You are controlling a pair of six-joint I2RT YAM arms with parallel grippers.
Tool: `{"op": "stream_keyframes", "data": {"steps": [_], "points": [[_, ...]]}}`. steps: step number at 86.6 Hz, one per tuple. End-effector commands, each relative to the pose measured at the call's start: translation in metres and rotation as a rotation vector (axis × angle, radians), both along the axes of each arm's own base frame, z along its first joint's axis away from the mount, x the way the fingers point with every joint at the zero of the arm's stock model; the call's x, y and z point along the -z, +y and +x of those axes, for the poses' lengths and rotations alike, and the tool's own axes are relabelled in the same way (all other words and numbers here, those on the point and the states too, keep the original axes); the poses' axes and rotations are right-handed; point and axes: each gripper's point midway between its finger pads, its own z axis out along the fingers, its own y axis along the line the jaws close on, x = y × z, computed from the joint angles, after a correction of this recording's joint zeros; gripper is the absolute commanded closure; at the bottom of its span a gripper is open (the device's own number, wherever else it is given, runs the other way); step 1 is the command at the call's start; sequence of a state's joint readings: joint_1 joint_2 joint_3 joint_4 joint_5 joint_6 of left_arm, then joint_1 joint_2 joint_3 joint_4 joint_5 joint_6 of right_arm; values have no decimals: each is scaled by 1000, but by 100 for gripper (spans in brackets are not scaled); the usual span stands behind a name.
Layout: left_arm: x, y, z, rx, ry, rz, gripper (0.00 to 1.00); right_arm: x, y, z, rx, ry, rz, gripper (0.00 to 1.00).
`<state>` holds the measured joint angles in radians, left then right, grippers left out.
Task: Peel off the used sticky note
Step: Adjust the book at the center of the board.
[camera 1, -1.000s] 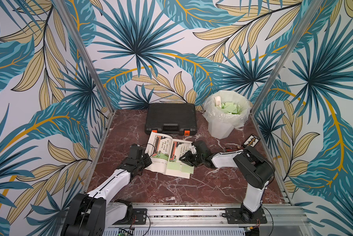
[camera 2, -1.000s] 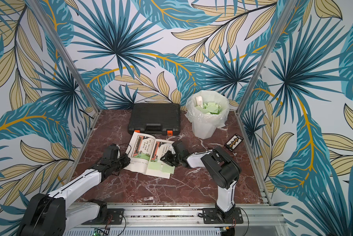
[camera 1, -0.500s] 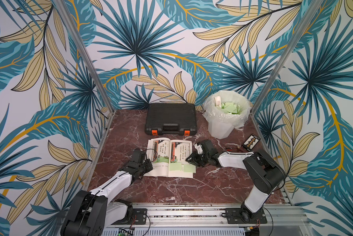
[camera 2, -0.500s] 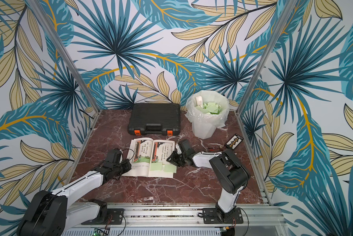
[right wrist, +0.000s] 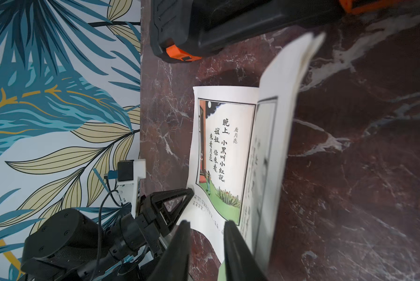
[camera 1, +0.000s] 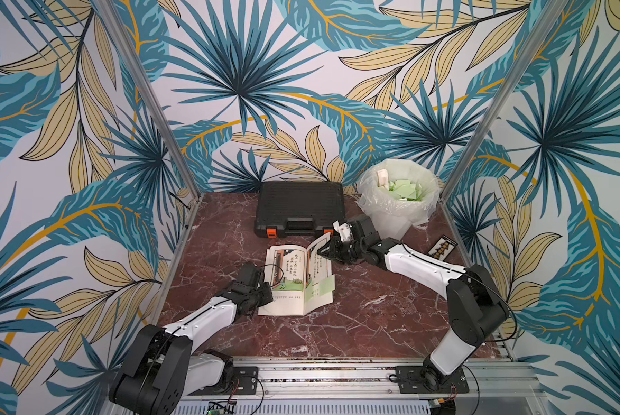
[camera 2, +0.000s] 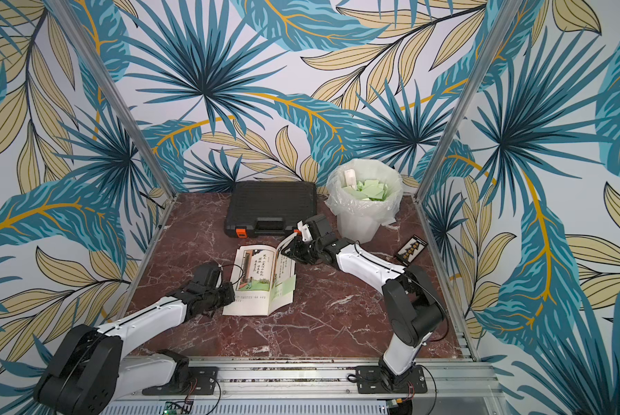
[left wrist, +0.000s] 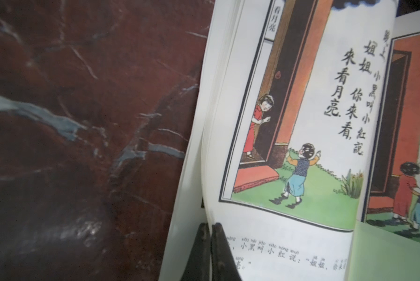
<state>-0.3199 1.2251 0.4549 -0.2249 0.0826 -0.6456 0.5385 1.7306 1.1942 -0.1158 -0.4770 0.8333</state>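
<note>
Left jaws, pressed together, pin the book [camera 1: 289, 276] flat; right jaws, part-spread and empty, prop its right page, apparently exposing the green sticky note [camera 1: 325, 287] lying between both jaws.

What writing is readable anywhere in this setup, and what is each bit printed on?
"看月亮": heading on the illustrated page.
"晚上,小黑叫小紅說,姐姐,你來看,來看月亮": large vertical text, same page.
"小黑叫小红说:“姐姐": small print under the picture, beneath pinyin "xiǎo hēi jiào xiǎo hóng shuō".
Facing page: blurred, unreadable.
Small dark card: too small to read.
Green sticky note: no writing visible.
</note>
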Motion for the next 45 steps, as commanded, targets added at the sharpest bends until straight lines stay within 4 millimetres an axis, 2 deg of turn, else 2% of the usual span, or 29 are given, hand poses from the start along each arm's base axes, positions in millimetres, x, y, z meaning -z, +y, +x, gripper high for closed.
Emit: {"op": "stream_keyframes", "data": {"steps": [1, 16, 32, 45], "points": [[-9, -5, 4, 43, -6, 19, 100, 31, 2, -6, -29, 87, -50, 73], [-13, -12, 5, 73, -10, 3, 100, 56, 7, -6, -42, 130, -68, 73], [-8, -15, 5, 94, 13, 12, 98, 83, 10, -12, -63, 179, -83, 73], [-2, -21, 5, 113, 28, -1, 96, 104, 21, -17, -94, 230, -36, 73]]}}
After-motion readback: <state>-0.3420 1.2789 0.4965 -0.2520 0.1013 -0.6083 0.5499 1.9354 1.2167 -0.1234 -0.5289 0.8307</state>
